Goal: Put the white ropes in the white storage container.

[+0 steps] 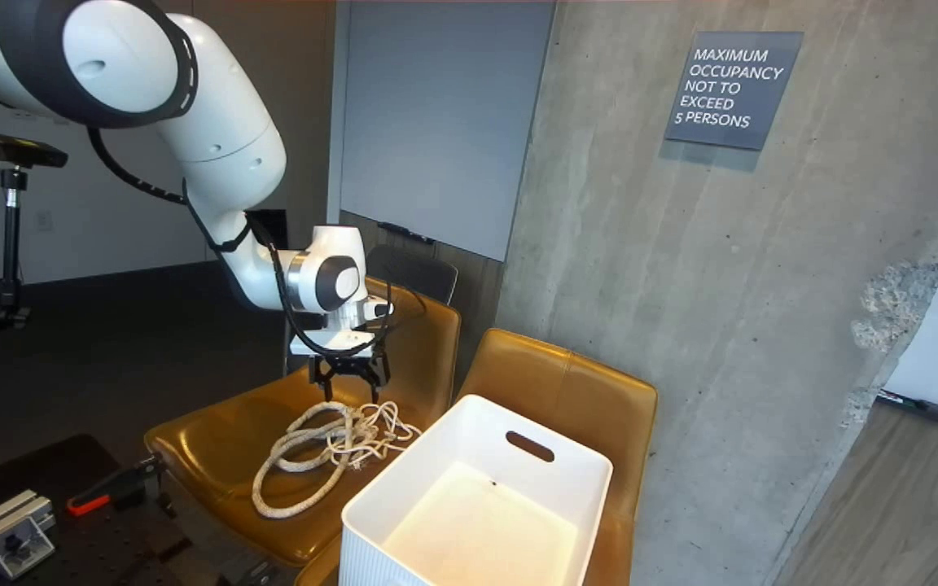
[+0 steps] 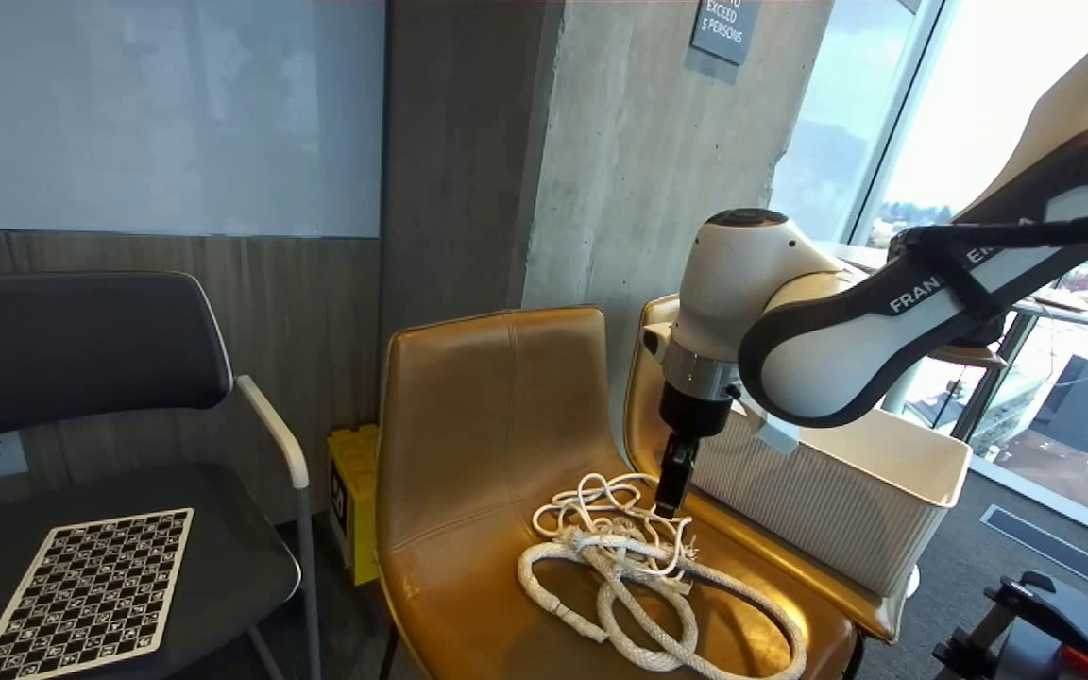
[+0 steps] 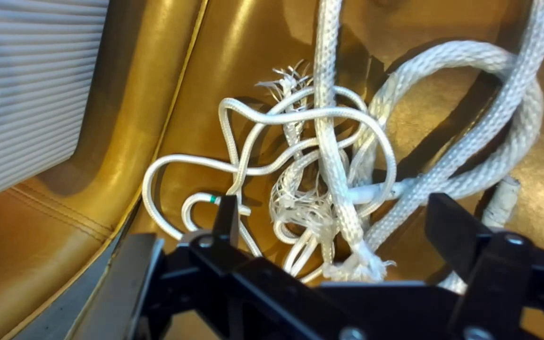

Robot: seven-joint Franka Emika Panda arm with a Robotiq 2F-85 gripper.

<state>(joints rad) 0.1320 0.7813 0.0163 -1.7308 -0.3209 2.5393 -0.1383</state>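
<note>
White ropes lie in a tangled heap on a tan chair seat. A thick rope forms wide loops and has frayed ends. A thinner white cord is tangled with it. The white storage container stands beside them on the neighbouring chair. It looks empty inside, and its ribbed side shows in the wrist view. My gripper is open, pointing down just above the heap. Frayed rope lies between its fingers in the wrist view; I cannot tell whether they touch it.
The tan chair has a backrest behind the ropes. A dark chair holds a checkered board. A yellow box stands between the chairs. A concrete pillar rises behind the container.
</note>
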